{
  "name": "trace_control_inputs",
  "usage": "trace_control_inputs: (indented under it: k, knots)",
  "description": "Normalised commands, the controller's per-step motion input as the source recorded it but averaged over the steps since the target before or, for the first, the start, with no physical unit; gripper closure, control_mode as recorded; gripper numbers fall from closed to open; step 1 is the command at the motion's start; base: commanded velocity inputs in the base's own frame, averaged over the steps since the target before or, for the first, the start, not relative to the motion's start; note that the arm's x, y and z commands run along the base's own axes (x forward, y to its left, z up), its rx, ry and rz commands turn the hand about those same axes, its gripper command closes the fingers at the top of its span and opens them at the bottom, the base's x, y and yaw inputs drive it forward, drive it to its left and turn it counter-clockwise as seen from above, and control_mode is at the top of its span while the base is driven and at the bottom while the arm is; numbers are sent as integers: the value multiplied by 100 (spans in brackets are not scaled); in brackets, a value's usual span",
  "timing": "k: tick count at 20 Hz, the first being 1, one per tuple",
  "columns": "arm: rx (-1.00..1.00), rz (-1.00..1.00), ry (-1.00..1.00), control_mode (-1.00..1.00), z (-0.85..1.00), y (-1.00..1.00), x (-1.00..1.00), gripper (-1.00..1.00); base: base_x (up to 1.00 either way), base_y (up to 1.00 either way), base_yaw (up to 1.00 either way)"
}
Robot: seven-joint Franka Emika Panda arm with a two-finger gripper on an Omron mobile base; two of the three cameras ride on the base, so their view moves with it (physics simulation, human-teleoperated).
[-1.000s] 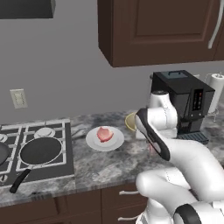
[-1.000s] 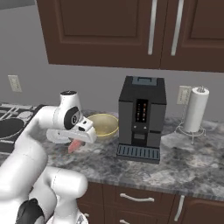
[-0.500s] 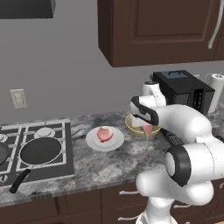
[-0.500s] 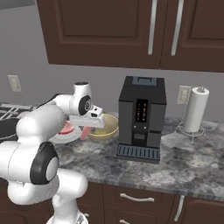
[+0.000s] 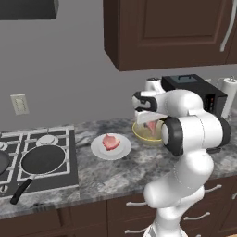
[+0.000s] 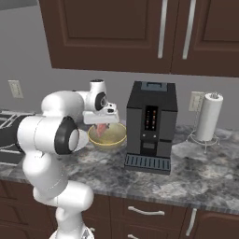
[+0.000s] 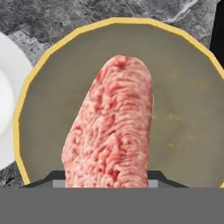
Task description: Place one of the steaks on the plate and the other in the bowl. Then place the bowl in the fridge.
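My gripper hangs just over the yellowish-tan bowl, shut on one pinkish-red steak that dangles into the bowl's mouth. In the right base view the gripper holds this steak above the bowl. The hand view looks straight down: the steak covers the middle of the bowl, with the plate's edge at the left. The other steak lies on the white plate, left of the bowl. The fridge is out of view.
A black coffee machine stands right beside the bowl, and a paper towel roll stands further right. A black frying pan sits on the stove at the left. Dark cabinets hang overhead.
My arm has swung from in front of the bowl to over it, carrying the steak with it. The plate, its steak and the bowl have stayed put.
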Motion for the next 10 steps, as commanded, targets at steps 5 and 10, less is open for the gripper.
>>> trace_control_inputs:
  k: [5, 10]
  knots:
    - [0, 20, -4, -100, -33, 0, 7, 100, 0, 0, 0]
    - [0, 19, 0, -100, -41, -10, 16, 100, 0, 0, 0]
